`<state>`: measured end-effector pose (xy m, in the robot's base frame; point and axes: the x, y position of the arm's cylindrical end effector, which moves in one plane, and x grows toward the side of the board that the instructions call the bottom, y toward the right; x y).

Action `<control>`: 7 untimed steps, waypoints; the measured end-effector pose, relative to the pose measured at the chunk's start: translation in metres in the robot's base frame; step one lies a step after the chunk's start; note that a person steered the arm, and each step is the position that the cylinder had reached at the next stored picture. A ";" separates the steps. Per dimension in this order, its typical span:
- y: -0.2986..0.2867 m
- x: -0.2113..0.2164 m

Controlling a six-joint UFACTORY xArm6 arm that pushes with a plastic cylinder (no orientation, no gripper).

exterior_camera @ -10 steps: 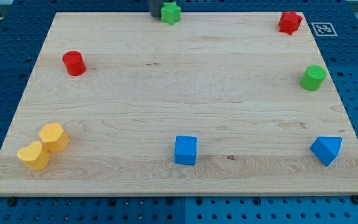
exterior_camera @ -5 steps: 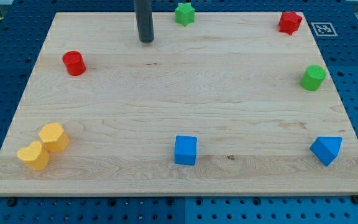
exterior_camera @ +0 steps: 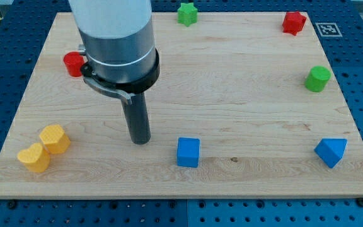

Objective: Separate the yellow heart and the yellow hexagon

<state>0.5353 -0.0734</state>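
Our arm (exterior_camera: 115, 44) fills the view's upper left, and its body hides part of the red cylinder (exterior_camera: 72, 64), which shows except at its right edge. The board (exterior_camera: 232, 82) carries every block and gives our tip one flat sliding plane.

There is no claw on this rig, so nothing spreads, presses together or pinches; we work by pushing alone. Our tip (exterior_camera: 140, 141) rests on bare wood, touching no block.

To the tip's right, near it and slightly toward the view's bottom, sits the blue cube (exterior_camera: 188, 152). Far to the right lies the blue wedge (exterior_camera: 331, 152), and up-right of the tip are the green cylinder (exterior_camera: 317, 78), the red star-like block (exterior_camera: 293, 22) and the green star-like block (exterior_camera: 186, 13), all well apart from the work.

The task pair lies to the tip's left, near the board's lower-left corner. The yellow hexagon (exterior_camera: 55, 139) is the nearer block, at about the tip's level; the yellow heart (exterior_camera: 34, 157) sits just beyond it, down-left, touching or nearly so.

We judge separation not yet begun. The tip is placed on the pair's open side, likely so that a leftward stroke can meet the hexagon or enter the seam. A stroke through both centres would carry the two along together.
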 end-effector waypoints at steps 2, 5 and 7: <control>-0.006 0.034; -0.090 0.057; -0.110 0.083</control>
<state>0.6184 -0.1831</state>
